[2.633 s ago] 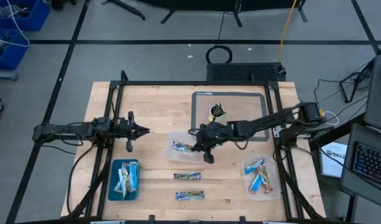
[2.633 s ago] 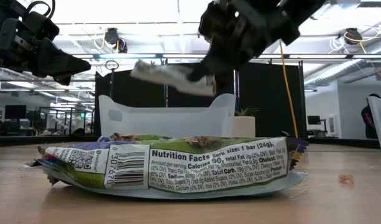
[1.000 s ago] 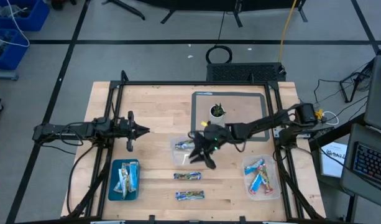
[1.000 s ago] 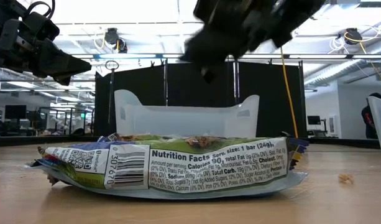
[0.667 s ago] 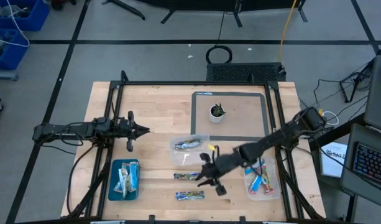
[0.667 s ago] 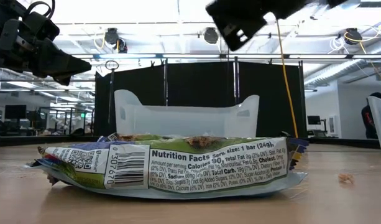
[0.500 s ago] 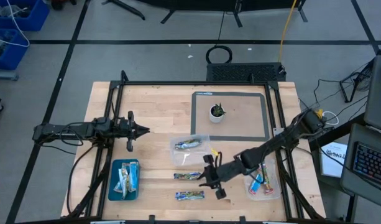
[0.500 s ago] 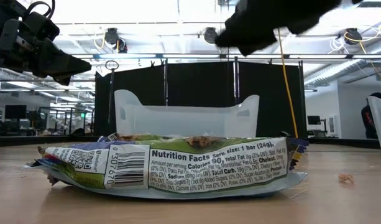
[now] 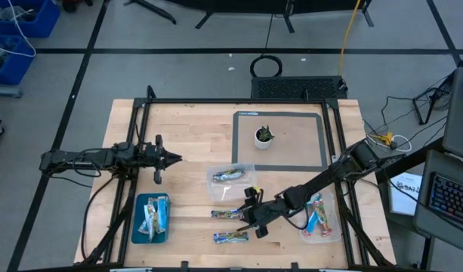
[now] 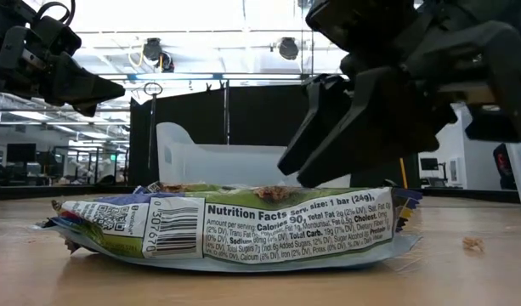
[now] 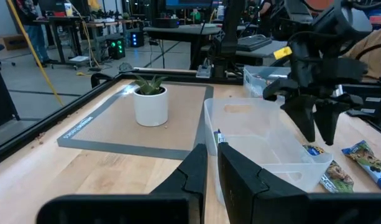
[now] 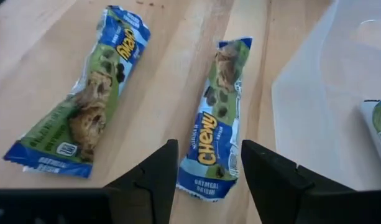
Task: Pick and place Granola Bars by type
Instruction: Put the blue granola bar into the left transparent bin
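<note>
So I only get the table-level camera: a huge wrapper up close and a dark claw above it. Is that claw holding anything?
Observer: No. The right gripper is open, with a finger on either side of the end of a granola bar that lies flat on the wood.
Visitor: Is that the only loose bar?
Observer: No. A second bar lies beside it, apart from it, farther from the clear tub.
Visitor: And the other arm I see in the corner?
Observer: From above, the left gripper hangs over the table's left side, far from both bars, with nothing in it.
</note>
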